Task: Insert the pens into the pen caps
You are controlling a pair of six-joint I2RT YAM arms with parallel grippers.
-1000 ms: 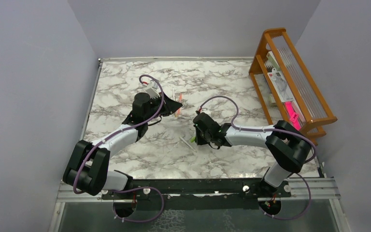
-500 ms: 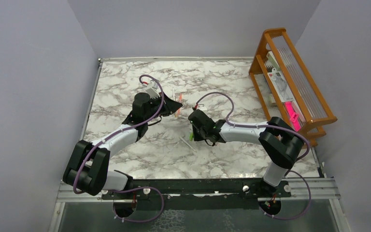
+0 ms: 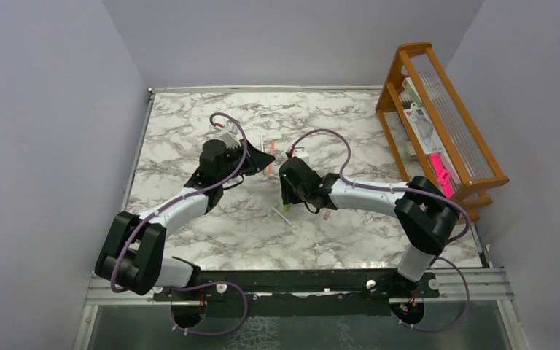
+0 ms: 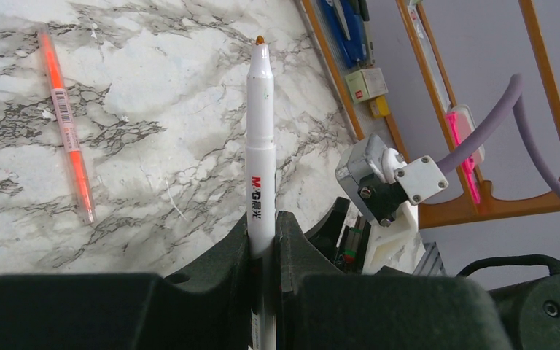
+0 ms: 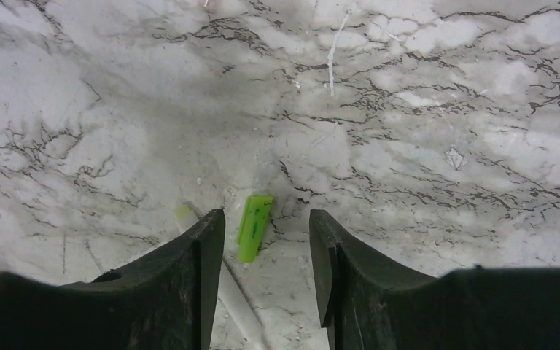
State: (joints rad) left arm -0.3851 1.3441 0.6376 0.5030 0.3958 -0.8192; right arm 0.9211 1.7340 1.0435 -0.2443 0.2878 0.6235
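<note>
In the left wrist view my left gripper is shut on a white pen, its orange tip pointing away from the jaws. An orange-red pen lies on the marble to its left. In the right wrist view my right gripper is open just above the table. A bright green pen cap lies flat between its fingertips, nearer the left one. Beside the cap lies a second white pen, partly hidden by the left finger. From above, the left gripper and right gripper are close together mid-table.
A wooden rack holding stationery stands along the right edge of the marble table. A small tan piece lies by the right forearm. The right arm's wrist shows close beside the left gripper.
My right gripper has moved left and away from the bases and has opened; the green cap now lies on the table between its fingers. The left arm has stayed still.
</note>
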